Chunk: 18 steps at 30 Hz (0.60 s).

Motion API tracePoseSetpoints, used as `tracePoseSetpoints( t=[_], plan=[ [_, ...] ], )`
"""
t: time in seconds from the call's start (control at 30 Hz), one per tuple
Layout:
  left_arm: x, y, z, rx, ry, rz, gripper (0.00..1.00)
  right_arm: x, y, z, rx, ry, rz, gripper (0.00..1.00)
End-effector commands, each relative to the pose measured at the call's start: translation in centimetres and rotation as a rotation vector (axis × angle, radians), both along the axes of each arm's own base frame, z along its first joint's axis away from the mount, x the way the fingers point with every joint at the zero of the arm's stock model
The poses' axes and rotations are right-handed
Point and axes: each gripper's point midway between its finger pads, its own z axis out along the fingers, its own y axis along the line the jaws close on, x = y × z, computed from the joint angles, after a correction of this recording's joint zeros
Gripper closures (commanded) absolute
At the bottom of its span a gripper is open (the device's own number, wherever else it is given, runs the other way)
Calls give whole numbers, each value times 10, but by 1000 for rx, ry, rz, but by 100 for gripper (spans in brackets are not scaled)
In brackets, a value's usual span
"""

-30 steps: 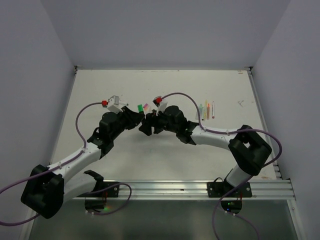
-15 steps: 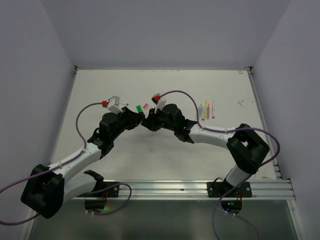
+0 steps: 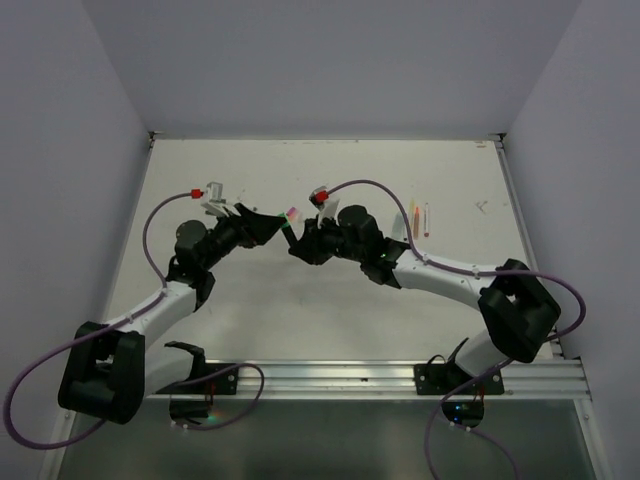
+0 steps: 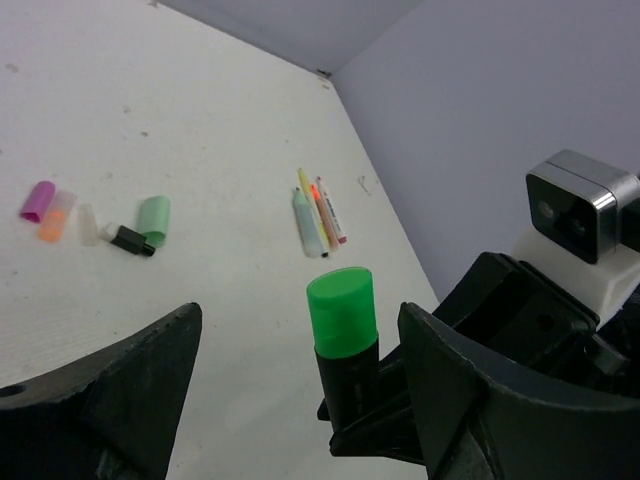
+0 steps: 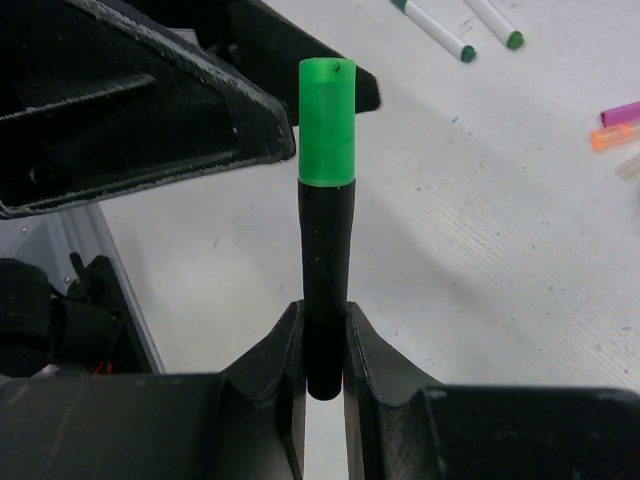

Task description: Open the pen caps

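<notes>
A black pen (image 5: 326, 270) with a bright green cap (image 5: 327, 122) stands upright in my right gripper (image 5: 324, 325), which is shut on the pen's lower end. In the left wrist view the same green cap (image 4: 342, 310) rises between the wide-apart fingers of my left gripper (image 4: 300, 330), which is open and touches nothing. From above, both grippers meet at mid-table, with the pen between them. Loose caps lie on the table: pink (image 4: 38, 199), orange (image 4: 52, 222), black (image 4: 132, 240) and pale green (image 4: 155, 217).
Several pens (image 4: 318, 215) lie side by side further right on the table (image 3: 330, 170), seen from above as pens (image 3: 415, 220). Two white pens with green tips (image 5: 435, 28) show in the right wrist view. Grey walls enclose the table on three sides.
My right gripper has shut on the black pen. My left gripper has opened wide and turned a little.
</notes>
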Motion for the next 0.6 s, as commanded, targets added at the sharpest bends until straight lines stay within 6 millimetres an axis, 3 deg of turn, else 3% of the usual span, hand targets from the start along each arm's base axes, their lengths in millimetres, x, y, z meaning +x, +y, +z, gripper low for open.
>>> tracePoseSetpoints(
  t=[0.0, 0.13, 0.17, 0.27, 0.57],
  plan=[
    [-23, -23, 41, -55, -183, -226, 18, -23, 8, 33, 88, -49, 148, 100],
    [-44, -34, 54, -112, -239, -360, 19, -38, 15, 52, 154, -72, 242, 100],
    [-48, -35, 63, -125, -287, -378, 21, -41, 16, 54, 165, -73, 259, 100],
    [-55, -36, 66, -154, -303, -408, 24, -48, 19, 58, 186, -72, 309, 100],
    [-68, -38, 75, -173, -353, -457, 51, -54, 18, 61, 221, -67, 355, 100]
  ],
)
